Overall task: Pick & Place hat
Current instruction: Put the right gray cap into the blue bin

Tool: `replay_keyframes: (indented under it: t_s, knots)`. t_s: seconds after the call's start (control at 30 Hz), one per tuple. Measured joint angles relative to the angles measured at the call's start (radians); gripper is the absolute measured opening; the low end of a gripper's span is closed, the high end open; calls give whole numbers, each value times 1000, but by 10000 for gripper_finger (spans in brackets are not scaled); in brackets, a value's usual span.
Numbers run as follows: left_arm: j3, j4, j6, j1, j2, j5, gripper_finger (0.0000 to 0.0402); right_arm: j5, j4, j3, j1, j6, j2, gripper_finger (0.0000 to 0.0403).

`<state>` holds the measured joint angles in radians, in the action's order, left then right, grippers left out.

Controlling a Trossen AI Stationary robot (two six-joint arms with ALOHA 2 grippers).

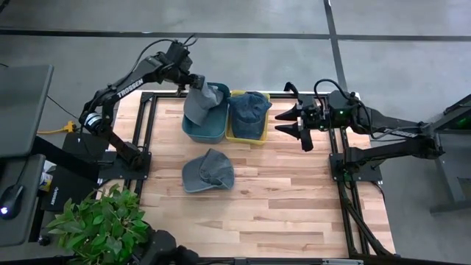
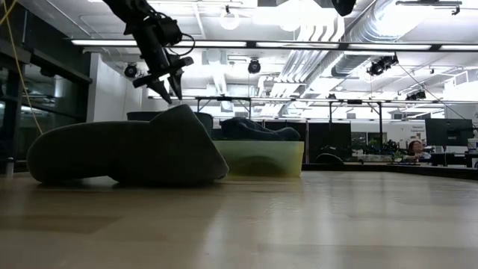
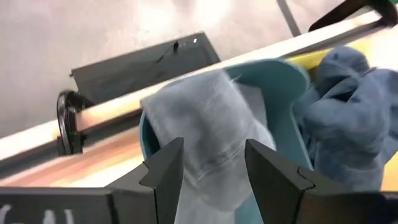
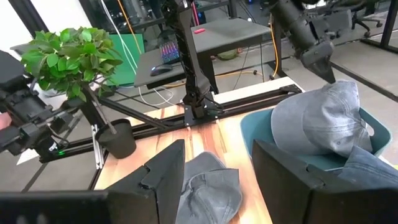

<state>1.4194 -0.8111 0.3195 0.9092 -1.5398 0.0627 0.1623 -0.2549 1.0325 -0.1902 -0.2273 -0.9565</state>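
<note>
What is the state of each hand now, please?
Left hand: open, above the grey hat lying in the teal bin, holding nothing.
Right hand: open, empty, beside the yellow bin.

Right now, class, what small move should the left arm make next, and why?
Probably lower the left gripper onto the grey hat and close it. Its fingers stand apart above the grey hat, which drapes over the teal bin, so it isn't held yet. Another grey hat waits on the table.
</note>
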Motion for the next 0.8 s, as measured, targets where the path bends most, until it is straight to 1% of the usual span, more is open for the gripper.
replay_keyframes:
  t_s: [0.2, 0.3, 0.37, 0.43, 0.5, 0.67, 0.7, 0.8]
  knots:
    - [32, -7, 1, 0, 0, -28, 168, 0, -9, 0, 0, 0, 0, 181]
    - [46, -20, 8, 0, 0, -19, 165, 0, -12, 0, 0, 0, 0, 181]
    - [53, -33, 8, -7, 0, 2, 155, 0, -12, 0, 0, 0, 0, 181]
    - [54, -47, 8, -23, 0, 1, 136, 0, -12, 0, 0, 0, 0, 181]
    - [54, -74, 8, -45, 0, -17, 109, 0, -12, 0, 0, 0, 0, 181]
    - [54, -98, 3, -94, 0, -36, 18, -4, -12, 0, 0, 1, 0, 181]
    - [54, -97, 3, -102, 0, -44, 10, -6, -12, 0, 0, 2, 0, 181]
    - [54, -101, 12, -127, 0, -80, 12, -15, -12, 0, 0, 4, 0, 181]
